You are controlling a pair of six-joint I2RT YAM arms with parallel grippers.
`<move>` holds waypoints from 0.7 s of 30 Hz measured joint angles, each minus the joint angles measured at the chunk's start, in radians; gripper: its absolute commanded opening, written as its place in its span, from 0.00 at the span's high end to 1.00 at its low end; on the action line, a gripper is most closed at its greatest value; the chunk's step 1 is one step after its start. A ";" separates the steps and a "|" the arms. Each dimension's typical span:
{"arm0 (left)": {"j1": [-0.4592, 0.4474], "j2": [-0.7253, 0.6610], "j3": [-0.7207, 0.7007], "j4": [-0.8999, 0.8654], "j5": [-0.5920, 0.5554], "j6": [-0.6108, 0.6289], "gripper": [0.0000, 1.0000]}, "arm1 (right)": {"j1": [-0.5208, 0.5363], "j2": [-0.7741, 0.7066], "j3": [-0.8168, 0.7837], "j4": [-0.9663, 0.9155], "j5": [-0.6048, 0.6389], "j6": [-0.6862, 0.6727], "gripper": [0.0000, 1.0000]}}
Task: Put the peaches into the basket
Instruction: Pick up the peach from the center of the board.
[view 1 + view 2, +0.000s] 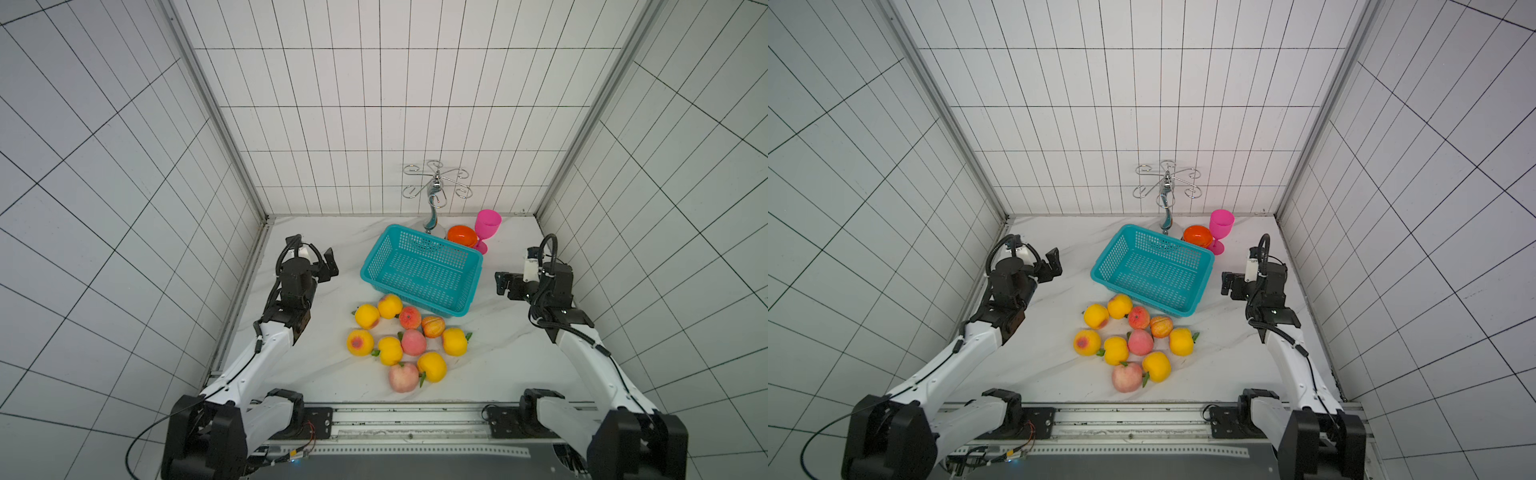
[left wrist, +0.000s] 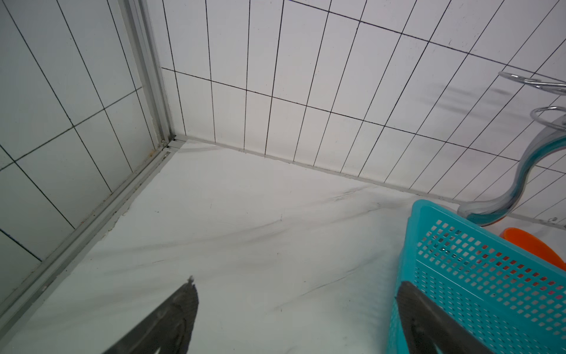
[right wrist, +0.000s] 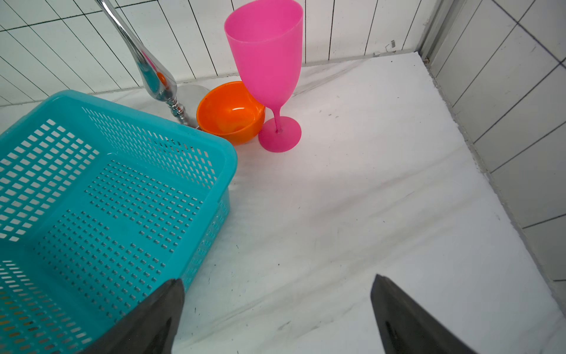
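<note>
You find basket [image 1: 376, 257] on table [image 1: 519, 353], centre toward rear, set askew. Peaches [image 1: 411, 341] lie clustered on table in front of basket, all outside it; rearmost ones just beside its front rim. Behind basket, near rear wall: hook stand [image 1: 434, 195]. Bowl [image 1: 461, 235] right of stand, just behind basket's rear right corner. Goblet [image 1: 487, 224] just right of bowl. Left gripper [image 1: 327, 266] left of basket, right gripper [image 1: 502, 284] right of it, both apart from it.
</note>
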 measured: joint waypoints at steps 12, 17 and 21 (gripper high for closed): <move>-0.113 -0.002 0.123 -0.403 0.130 -0.182 0.02 | 0.157 -0.069 0.295 -0.525 0.054 0.158 0.01; -0.159 -0.010 0.167 -0.560 0.123 -0.206 0.02 | 0.288 -0.028 0.330 -0.664 0.088 0.187 0.02; -0.222 -0.010 0.227 -0.677 0.107 -0.233 0.02 | 0.381 -0.048 0.329 -0.719 0.096 0.229 0.01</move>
